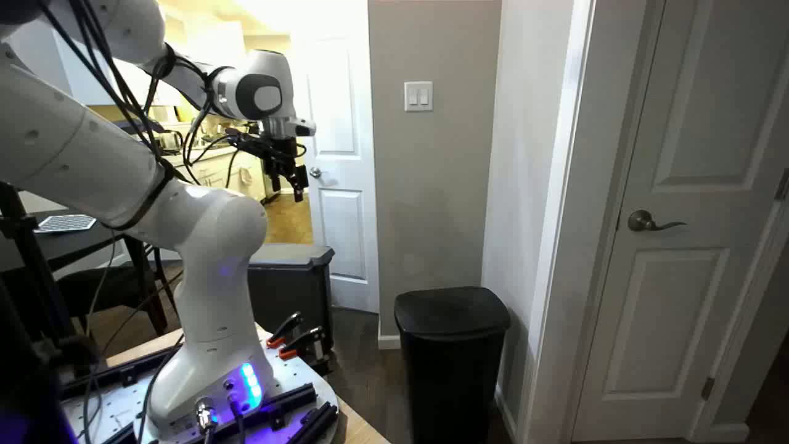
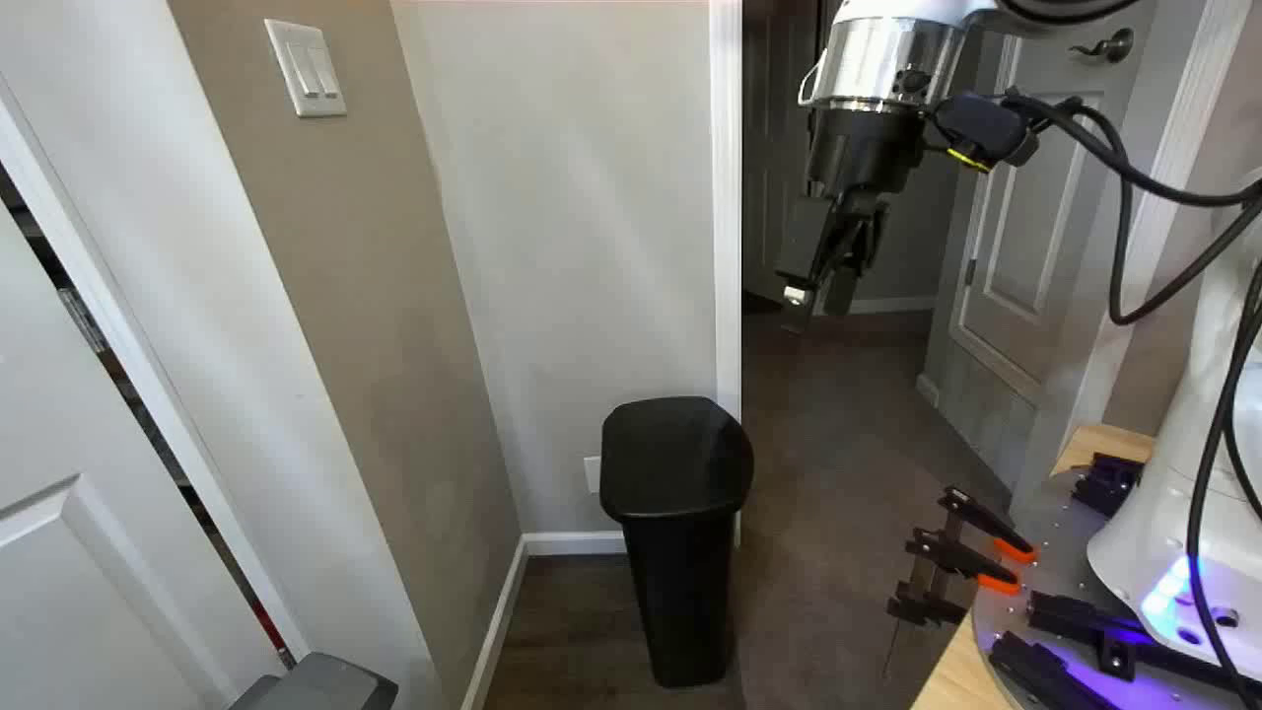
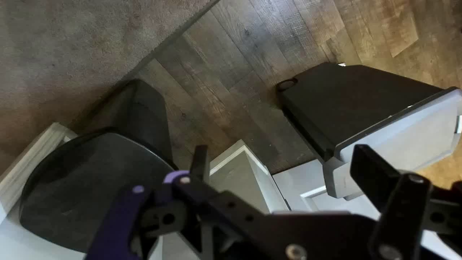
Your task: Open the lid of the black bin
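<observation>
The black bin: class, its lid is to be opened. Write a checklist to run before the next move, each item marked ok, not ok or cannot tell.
1. Black bin upright: ok, it stands straight.
2. Lid shut: ok, it lies across the bin's top in both exterior views.
3. Gripper open: ok, its fingers are apart in the wrist view.
4. Gripper at the lid: not ok, it hangs higher, not touching.
5. Target bin singled out: ok, the all-black bin stands apart.
6. Edge to lift: cannot tell, which side opens does not show.
</observation>
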You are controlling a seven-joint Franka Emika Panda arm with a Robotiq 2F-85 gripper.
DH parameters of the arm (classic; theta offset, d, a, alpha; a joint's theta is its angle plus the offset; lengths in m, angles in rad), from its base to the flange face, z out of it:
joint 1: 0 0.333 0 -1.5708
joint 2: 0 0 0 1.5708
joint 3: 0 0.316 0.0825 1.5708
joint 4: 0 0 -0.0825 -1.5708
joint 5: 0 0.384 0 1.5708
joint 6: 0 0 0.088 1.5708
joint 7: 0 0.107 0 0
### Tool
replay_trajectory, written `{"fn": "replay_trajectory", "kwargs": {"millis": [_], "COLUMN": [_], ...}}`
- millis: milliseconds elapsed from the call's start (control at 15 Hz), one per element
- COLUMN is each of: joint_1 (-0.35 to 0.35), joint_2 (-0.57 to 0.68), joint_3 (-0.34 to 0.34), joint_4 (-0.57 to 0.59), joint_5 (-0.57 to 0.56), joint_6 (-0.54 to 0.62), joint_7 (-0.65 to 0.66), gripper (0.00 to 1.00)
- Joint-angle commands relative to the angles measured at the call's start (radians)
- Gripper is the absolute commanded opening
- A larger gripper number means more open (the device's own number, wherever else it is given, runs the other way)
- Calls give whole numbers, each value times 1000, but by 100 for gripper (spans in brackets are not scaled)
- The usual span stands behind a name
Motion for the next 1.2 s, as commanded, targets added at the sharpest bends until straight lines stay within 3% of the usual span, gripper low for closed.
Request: {"fn": "replay_trajectory", "kwargs": {"millis": [0,400,733,1133], "joint_1": [0,0,-126,-292], "joint_2": [0,0,27,146], "joint_3": [-1,-1,-47,-177], "joint_4": [2,2,28,92], "joint_5": [-1,-1,-62,-108], "joint_6": [-3,-3,38,159], "joint_7": [0,0,15,-16], "gripper": [100,100,100,100]}}
